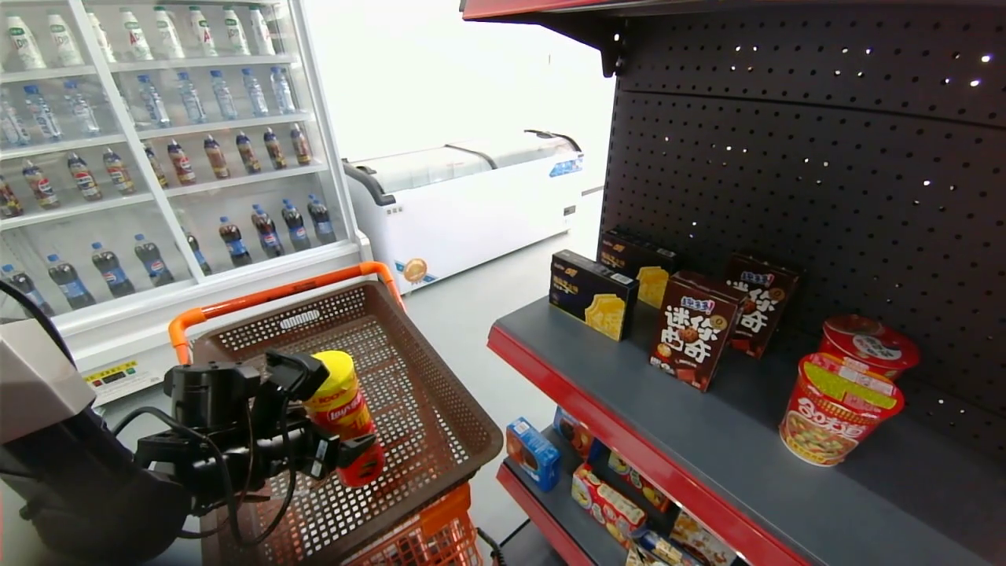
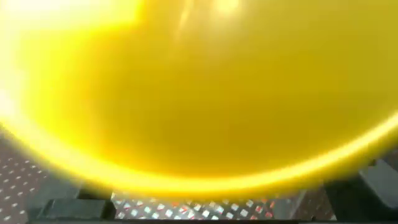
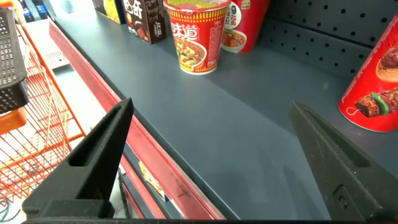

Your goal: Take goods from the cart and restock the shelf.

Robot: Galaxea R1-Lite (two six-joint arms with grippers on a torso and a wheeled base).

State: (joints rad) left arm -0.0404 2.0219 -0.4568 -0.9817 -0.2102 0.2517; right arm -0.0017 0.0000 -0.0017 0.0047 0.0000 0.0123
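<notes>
My left gripper (image 1: pixel 328 415) is open around a tall chip can (image 1: pixel 346 409) with a yellow lid and a red and yellow wrap. The can stands in the brown mesh basket (image 1: pixel 460 393) of the cart. The can's yellow top (image 2: pixel 199 87) sits right in front of the left wrist camera, with basket mesh (image 2: pixel 205 208) below it. My right gripper (image 3: pixel 211 162) is open and hangs empty over the front of the grey shelf board (image 3: pixel 249 137), near a red cup of noodles (image 3: pixel 196 34).
On the grey shelf (image 1: pixel 707 448) stand dark snack boxes (image 1: pixel 692 330) and two noodle cups (image 1: pixel 837 409), with bare board in front of them. A red-labelled tub (image 3: pixel 373 87) stands by the pegboard. Lower shelves hold several packets (image 1: pixel 534 452). A drinks fridge (image 1: pixel 157 157) stands behind the cart.
</notes>
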